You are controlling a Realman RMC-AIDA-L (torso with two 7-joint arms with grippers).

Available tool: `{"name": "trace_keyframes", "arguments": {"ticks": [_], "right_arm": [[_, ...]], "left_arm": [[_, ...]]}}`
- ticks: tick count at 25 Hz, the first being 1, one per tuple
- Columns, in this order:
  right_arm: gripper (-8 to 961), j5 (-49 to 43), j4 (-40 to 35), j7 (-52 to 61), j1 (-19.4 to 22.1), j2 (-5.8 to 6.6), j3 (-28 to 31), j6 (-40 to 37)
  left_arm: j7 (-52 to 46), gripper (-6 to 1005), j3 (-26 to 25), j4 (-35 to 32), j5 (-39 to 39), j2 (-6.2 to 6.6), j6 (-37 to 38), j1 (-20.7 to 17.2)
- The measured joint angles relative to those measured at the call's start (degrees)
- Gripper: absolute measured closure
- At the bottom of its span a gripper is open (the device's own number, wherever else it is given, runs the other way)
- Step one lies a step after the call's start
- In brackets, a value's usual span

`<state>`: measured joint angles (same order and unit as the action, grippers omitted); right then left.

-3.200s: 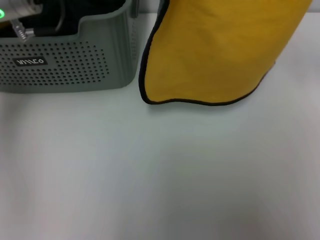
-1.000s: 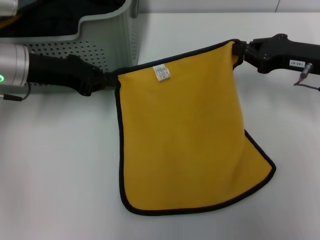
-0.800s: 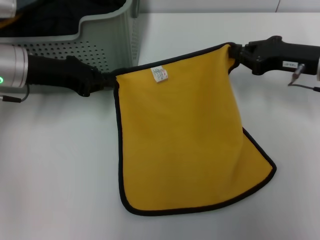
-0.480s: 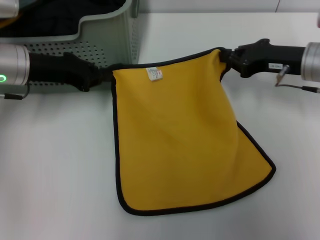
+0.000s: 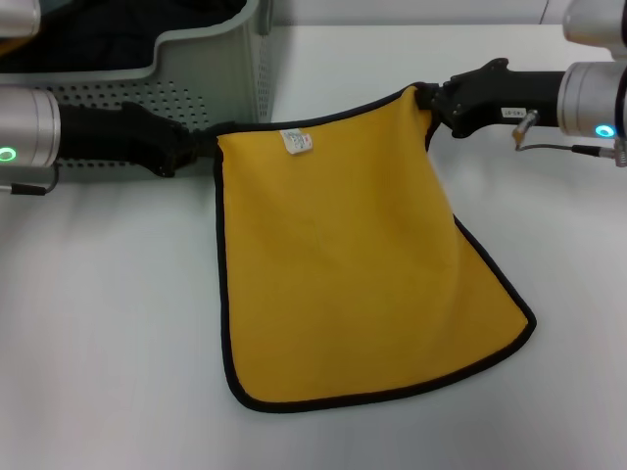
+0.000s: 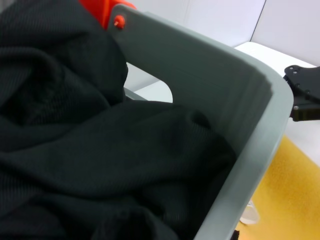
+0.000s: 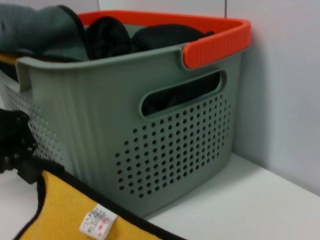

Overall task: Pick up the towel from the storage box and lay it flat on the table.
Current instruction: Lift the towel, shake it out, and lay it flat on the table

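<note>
Laying step: left tool [image 5: 201, 144] and right tool [image 5: 428, 101] each clamped a far towel [image 5: 343, 274] corner, near edge on bench [image 5: 118, 343]. Next: lower, release.

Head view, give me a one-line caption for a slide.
Both grippers, left and right, pinch the yellow towel's far corners, its near edge resting on the white table beside the storage box.

Surroundings: plain pale wall [image 7: 280, 95] rises directly behind the work surface, meeting it in a straight line; a vertical seam divides the wall into panels near the upper edge of the right wrist view; left wrist view shows similar pale panels [image 6: 295, 27]; lighting even and diffuse, shadows soft; no floor visible.
</note>
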<state>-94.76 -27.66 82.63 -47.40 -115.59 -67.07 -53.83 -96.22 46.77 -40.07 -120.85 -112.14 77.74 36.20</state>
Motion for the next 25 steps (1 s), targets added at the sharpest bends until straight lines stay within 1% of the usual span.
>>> {"name": "trace_keyframes", "arguments": {"ticks": [6,17,22,23,25], "right_arm": [[883,-0.36,2.54,-0.29,-2.07,-0.17,-1.82,3.11],[866,-0.36,2.38,0.62,-2.15,-0.13,-3.07,2.78],[858,0.09,1.72,1.17,-1.71,-0.12,-2.91,3.4],[839,0.1,1.7,1.26,-1.61,-0.1,-2.86,3.39],[800,0.08,1.68,1.39,-1.47,0.01,-2.81,3.36]], "left_arm": [[-0.02,899,0.26,0.1,-0.06,0.0,-0.08,0.01],[-1.13,890,0.01,0.17,-0.18,-0.17,-0.85,-0.08],[-3.13,886,0.0,0.17,-1.83,0.28,-0.73,-0.1],[-3.15,885,0.11,0.15,-2.11,0.3,-0.52,-0.21],[-2.95,797,0.19,-0.05,-2.22,0.3,-0.12,-0.64]]}}
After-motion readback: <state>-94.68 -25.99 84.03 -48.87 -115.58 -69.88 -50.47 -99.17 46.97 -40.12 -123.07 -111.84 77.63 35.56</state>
